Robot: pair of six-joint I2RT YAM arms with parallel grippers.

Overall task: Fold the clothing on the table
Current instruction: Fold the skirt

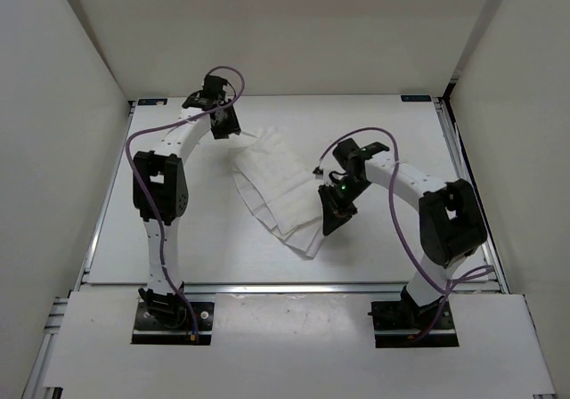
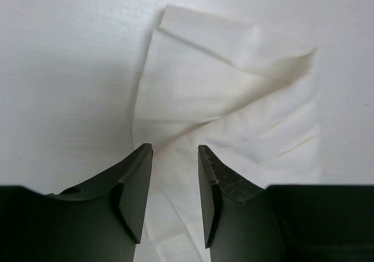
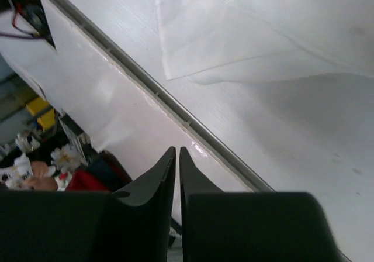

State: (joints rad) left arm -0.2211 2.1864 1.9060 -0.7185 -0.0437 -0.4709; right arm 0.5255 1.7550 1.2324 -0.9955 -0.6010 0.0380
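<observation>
My left end effector (image 2: 174, 151) was released: fingers stood apart w/ nothing pinched. The clothing (image 2: 216, 92) lay flat under the gap, its corner doubled over in layers. My right end effector (image 3: 177, 152) was all but clenched, only a slit between the fingers, and it was empty. It hung over bare surface (image 3: 292, 133) near the alu rail (image 3: 163, 95), w/ the cloth's near end a bit ahead of it.

Step, as I judged it: one fold was laid down and let go, more to do. Cloth sat mid-surface as a long diagonal strip, far end by my left, near end by my right. Next move prob. called for moving both grippers in over the cloth. After that, both sides would need a clean pinch at one end of the strip, top layers incl., to bring it over the other.

Views: only the top cam showed the whole strip and both arms flanking it. Left wrist alone showed the stacked edges at the corner. Right wrist alone showed the rail up close and blurred clutter beyond the surface edge.
</observation>
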